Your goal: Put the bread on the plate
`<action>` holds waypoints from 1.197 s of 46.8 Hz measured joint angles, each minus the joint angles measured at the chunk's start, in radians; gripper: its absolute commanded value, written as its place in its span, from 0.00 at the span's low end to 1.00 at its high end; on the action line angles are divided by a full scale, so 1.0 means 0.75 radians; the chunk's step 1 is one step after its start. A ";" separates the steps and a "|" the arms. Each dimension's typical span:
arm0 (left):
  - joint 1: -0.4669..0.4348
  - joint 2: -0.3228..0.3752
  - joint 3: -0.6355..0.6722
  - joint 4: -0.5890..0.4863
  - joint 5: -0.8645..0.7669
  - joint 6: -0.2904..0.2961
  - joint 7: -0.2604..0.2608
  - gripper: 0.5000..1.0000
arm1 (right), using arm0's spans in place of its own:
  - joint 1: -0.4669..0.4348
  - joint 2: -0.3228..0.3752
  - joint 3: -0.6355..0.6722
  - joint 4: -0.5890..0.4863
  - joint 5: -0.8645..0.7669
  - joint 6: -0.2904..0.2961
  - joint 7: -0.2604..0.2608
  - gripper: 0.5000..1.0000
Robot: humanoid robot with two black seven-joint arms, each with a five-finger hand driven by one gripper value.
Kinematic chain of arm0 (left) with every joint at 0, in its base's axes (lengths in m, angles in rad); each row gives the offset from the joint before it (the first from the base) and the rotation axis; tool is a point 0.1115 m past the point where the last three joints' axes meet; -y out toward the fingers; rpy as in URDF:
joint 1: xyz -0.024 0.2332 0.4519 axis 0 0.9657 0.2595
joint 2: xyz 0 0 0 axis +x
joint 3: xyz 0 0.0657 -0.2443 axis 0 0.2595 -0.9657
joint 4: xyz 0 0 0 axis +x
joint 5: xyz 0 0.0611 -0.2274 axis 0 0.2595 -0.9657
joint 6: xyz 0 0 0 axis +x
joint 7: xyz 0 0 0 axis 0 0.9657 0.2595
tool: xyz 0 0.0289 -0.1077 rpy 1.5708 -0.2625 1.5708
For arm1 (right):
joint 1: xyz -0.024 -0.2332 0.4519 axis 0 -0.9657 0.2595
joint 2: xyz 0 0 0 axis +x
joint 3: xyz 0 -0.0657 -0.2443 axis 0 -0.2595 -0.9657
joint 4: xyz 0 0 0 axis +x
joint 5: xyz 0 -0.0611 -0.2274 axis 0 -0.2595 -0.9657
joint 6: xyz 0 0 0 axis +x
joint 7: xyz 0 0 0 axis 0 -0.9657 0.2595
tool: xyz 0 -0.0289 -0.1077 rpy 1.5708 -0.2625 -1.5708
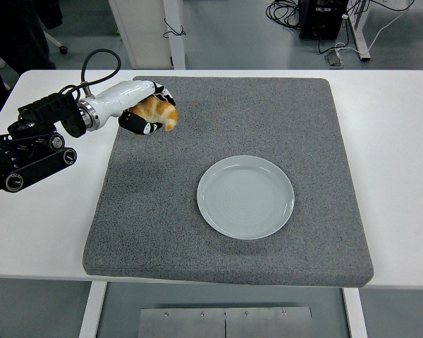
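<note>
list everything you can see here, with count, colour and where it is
bread: 1, golden brown, held in the left hand above the mat's far left part
plate: 1, pale grey-blue, on the mat right of its centre, nothing on it
mat: 1, grey, covering the middle of the table
table: 1, white, under the mat
cables: several, black, on the floor beyond the table
left hand: 1, white and black, fingers closed around the bread, on a black arm coming in from the left edge
right arm: not in view
</note>
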 measured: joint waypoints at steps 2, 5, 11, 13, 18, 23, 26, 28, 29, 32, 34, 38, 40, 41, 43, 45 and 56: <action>-0.024 0.003 -0.005 0.000 -0.002 -0.008 -0.002 0.00 | 0.000 0.000 0.000 0.000 0.000 0.000 0.000 1.00; -0.053 0.011 -0.008 0.000 -0.005 -0.029 -0.011 0.00 | 0.000 0.000 0.000 0.001 0.000 0.000 0.000 1.00; -0.092 0.029 -0.018 0.002 -0.007 -0.094 -0.038 0.00 | -0.001 0.000 0.000 0.001 0.000 0.000 0.000 1.00; -0.102 0.032 -0.027 0.002 -0.007 -0.102 -0.039 0.00 | -0.001 0.000 0.000 0.001 0.000 0.000 0.000 1.00; -0.120 0.036 -0.053 0.002 -0.020 -0.117 -0.040 0.00 | -0.001 0.000 0.000 0.001 0.000 0.000 0.000 1.00; -0.155 0.040 -0.075 0.002 -0.036 -0.146 -0.040 0.00 | 0.000 0.000 0.000 0.001 0.000 0.000 0.000 1.00; -0.171 0.040 -0.099 0.002 -0.037 -0.165 -0.040 0.00 | 0.001 0.000 0.000 0.000 0.000 0.000 0.000 1.00; -0.181 0.040 -0.121 0.002 -0.037 -0.173 -0.041 0.00 | 0.000 0.000 0.000 0.000 0.000 0.000 0.000 1.00; -0.185 0.040 -0.133 0.001 -0.036 -0.176 -0.041 0.00 | 0.000 0.000 0.000 0.001 0.000 0.000 0.000 1.00; -0.200 0.039 -0.168 0.001 -0.036 -0.189 -0.043 0.00 | 0.001 0.000 0.000 0.001 0.000 0.000 0.000 1.00; -0.205 0.037 -0.183 0.001 -0.034 -0.204 -0.045 0.00 | 0.000 0.000 0.000 0.000 0.000 0.000 0.000 1.00; -0.221 0.022 -0.198 -0.001 -0.033 -0.223 -0.046 0.00 | 0.000 0.000 0.000 0.001 0.000 0.000 0.000 1.00; -0.224 0.016 -0.200 -0.007 -0.033 -0.224 -0.047 0.00 | -0.001 0.000 0.000 0.001 0.000 0.000 0.000 1.00; -0.226 0.009 -0.200 -0.010 -0.032 -0.225 -0.047 0.00 | -0.001 0.000 0.000 0.001 0.000 0.000 0.000 1.00; -0.229 -0.013 -0.200 -0.018 -0.031 -0.225 -0.047 0.00 | 0.000 0.000 0.000 0.001 0.000 0.000 0.000 1.00; -0.229 -0.039 -0.200 -0.024 -0.030 -0.225 -0.048 0.00 | -0.001 0.000 0.000 0.001 0.000 0.000 0.000 1.00; -0.224 -0.122 -0.196 -0.134 -0.021 -0.226 -0.040 0.00 | 0.000 0.000 0.000 0.001 0.000 0.000 0.000 1.00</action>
